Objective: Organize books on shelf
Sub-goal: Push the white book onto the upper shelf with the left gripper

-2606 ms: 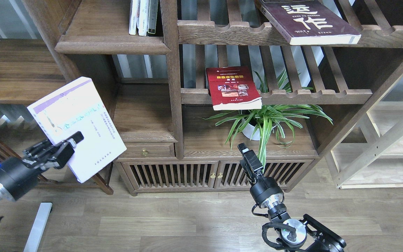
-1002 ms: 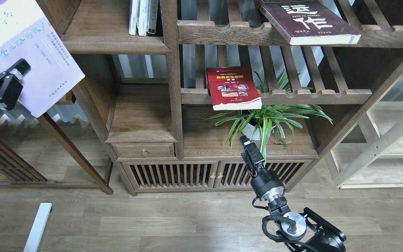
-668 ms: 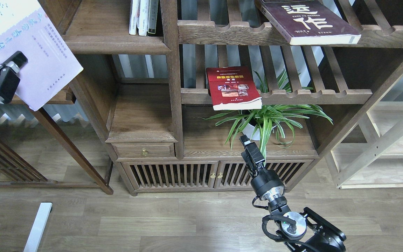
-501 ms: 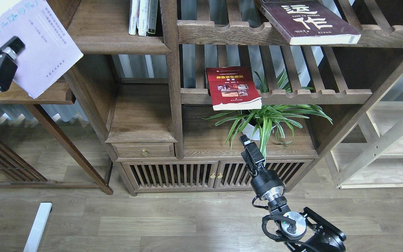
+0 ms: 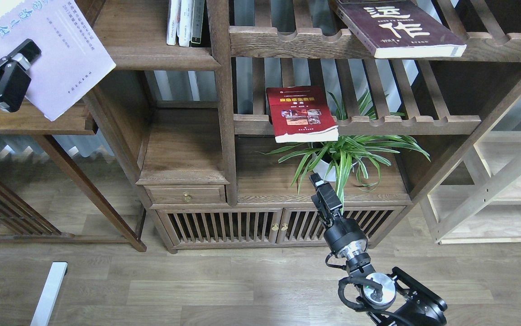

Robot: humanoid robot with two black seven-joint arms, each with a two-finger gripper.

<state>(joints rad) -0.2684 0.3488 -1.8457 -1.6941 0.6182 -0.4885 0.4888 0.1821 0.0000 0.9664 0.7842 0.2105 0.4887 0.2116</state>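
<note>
My left gripper [image 5: 21, 53] at the far left is shut on the lower left edge of the pale lavender book [image 5: 61, 54]. It holds the book tilted in the air, left of the dark-brown plank shelf [image 5: 151, 61] with the thick moulded lip. The maroon book with white characters [image 5: 396, 27] lies on the upper slatted rack, overhanging its rail. The red book with a yellow title [image 5: 301, 113] lies on the lower slatted rack, its front edge over the rail. My right gripper [image 5: 317, 182] is low, below the red book, in front of the plant; its fingers cannot be told apart.
Several upright books [image 5: 185, 22] stand at the plank shelf's right end. A potted spider plant [image 5: 346, 154] sits under the red book. Below are a small drawer [image 5: 185, 195] and slatted cabinet doors [image 5: 224, 226]. A pale wood shelving unit [image 5: 504, 181] stands at right, a dark side shelf [image 5: 38, 123] at left.
My left gripper has lifted the lavender book from waist height up to the left of the plank shelf, and lately shifted it slightly right. The right arm has barely moved.
</note>
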